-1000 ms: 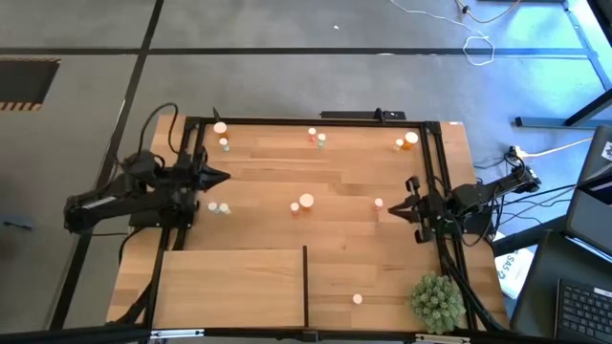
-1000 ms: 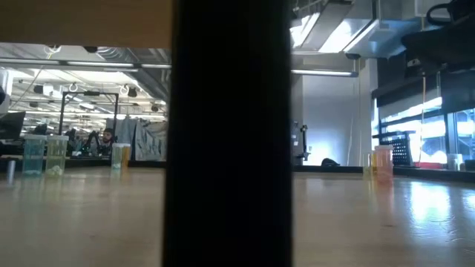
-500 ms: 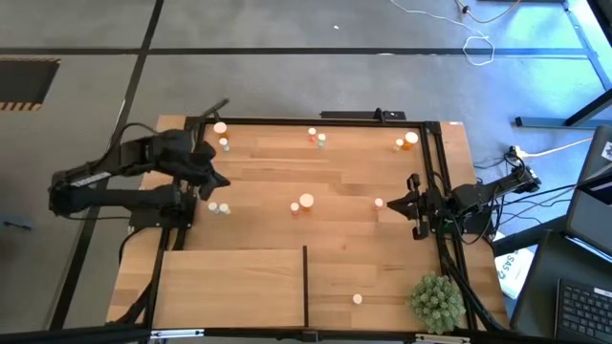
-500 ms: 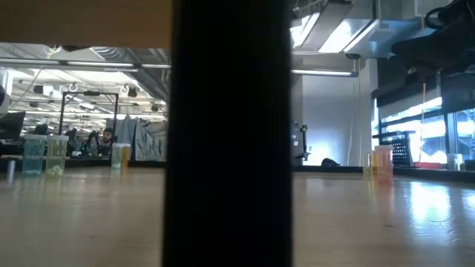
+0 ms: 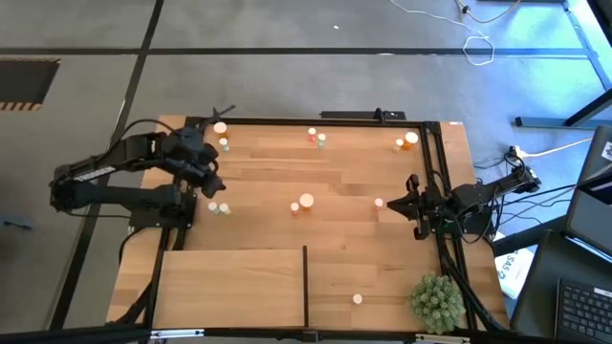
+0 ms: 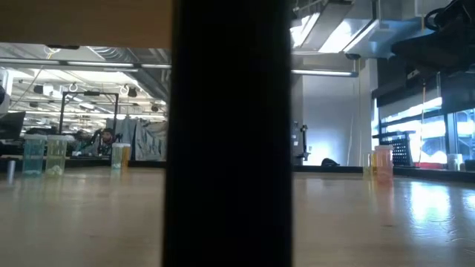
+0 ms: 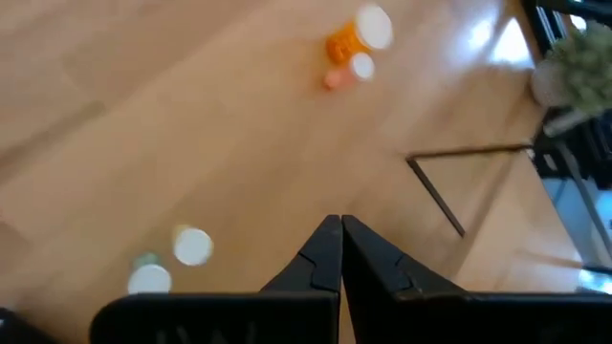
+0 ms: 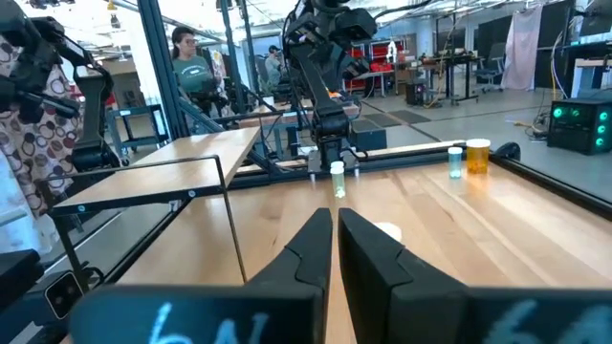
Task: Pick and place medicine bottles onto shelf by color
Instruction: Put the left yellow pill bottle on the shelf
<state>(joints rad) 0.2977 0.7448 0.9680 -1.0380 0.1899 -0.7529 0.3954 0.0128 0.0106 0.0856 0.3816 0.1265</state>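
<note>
Small white-capped medicine bottles stand scattered on the planked table. One pair [image 5: 218, 206] is just below my left gripper [image 5: 212, 182], and another pair [image 5: 301, 203] is mid-table. More stand at the far edge [image 5: 221, 134], [image 5: 316, 138], [image 5: 406, 141], and a single one [image 5: 357, 299] stands near the front. The shelf [image 5: 229, 287], a pale board with a dark upright divider [image 5: 305, 283], lies at the near left. My left gripper [image 7: 339, 229] is shut and empty, raised and slanting down over the table's left side. My right gripper [image 5: 382, 208] is shut and empty. It points level from the right edge, close to one bottle [image 5: 379, 202].
A spiky green plant ball [image 5: 437, 301] sits at the near right corner. In the low view the dark divider [image 6: 226, 133] fills the picture's middle, with bottles [image 6: 44, 156], [image 6: 382, 159] far off on either side. Dark frame rails [image 5: 182, 182] run along the table's edges.
My left arm has turned its gripper off the level and tipped it to slant down at the table, rolling the wrist as it sank. The fingers stayed shut. No bottle has moved.
</note>
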